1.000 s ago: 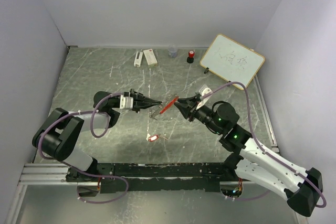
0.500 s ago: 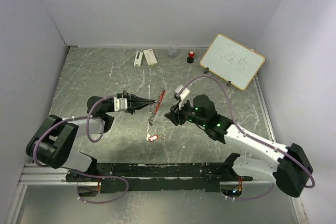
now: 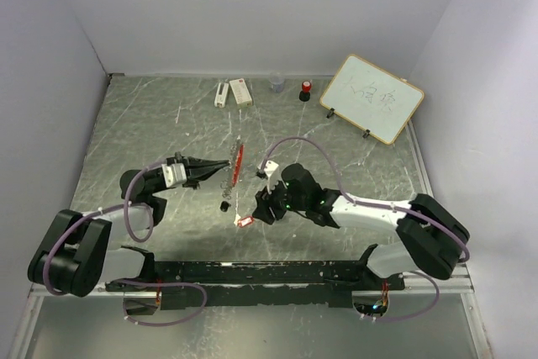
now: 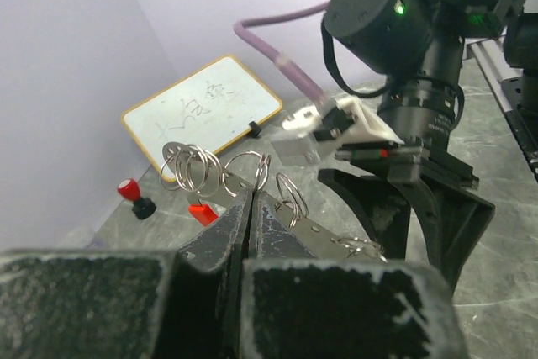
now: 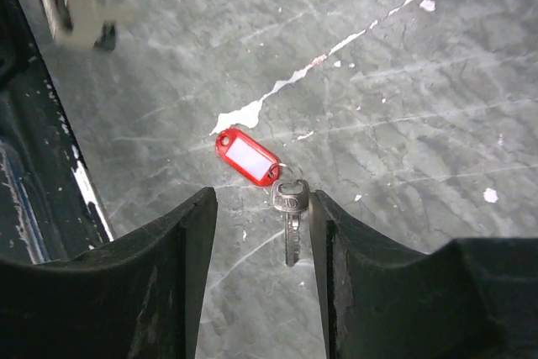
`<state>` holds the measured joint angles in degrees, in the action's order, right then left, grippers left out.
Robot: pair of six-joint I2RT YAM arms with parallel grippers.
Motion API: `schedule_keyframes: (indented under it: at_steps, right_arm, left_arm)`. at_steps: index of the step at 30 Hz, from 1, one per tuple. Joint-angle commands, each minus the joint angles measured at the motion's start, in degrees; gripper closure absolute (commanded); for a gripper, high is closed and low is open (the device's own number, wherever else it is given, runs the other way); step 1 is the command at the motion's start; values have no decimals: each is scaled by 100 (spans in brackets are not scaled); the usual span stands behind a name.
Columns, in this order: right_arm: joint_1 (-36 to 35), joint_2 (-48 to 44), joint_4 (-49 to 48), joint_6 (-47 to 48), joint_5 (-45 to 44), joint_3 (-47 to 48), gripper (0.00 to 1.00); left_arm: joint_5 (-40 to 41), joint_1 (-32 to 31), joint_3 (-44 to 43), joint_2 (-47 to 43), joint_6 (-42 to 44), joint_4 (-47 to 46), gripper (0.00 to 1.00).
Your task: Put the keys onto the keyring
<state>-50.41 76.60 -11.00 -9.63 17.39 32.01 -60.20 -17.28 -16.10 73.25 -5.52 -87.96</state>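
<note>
The key with the red tag (image 5: 290, 208) lies flat on the table (image 5: 403, 81) near its front edge, between the two arms, with the tag (image 5: 246, 157) angled off from its head. It looks light, thin and stiff. Smooth metal on a hard top is likely to skate away from a poor pinch. The plastic tag is thicker and gives more to bite on, though I judge that a grip on the key's head would make its hole easier to steer onto the ring.

The right claw (image 5: 262, 203) slants down towards the key from the right, jaws partly apart and empty, one on each side of it.

The keyring (image 4: 197, 170) is pinched in the tightly closed left claw (image 4: 250, 208). Its wire loops stand above the fingertips, with the red fob (image 3: 238, 160) just beyond them. The ring looks like springy wire and will probably twist if pushed.
</note>
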Motion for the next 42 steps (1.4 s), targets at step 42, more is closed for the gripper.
schedule_keyframes:
  at_steps: [42]
  right_arm:
    - [-78, 1296, -1118, 620, 339, -143, 71]
  left_arm:
    - [-171, 788, 177, -402, -617, -1569, 93]
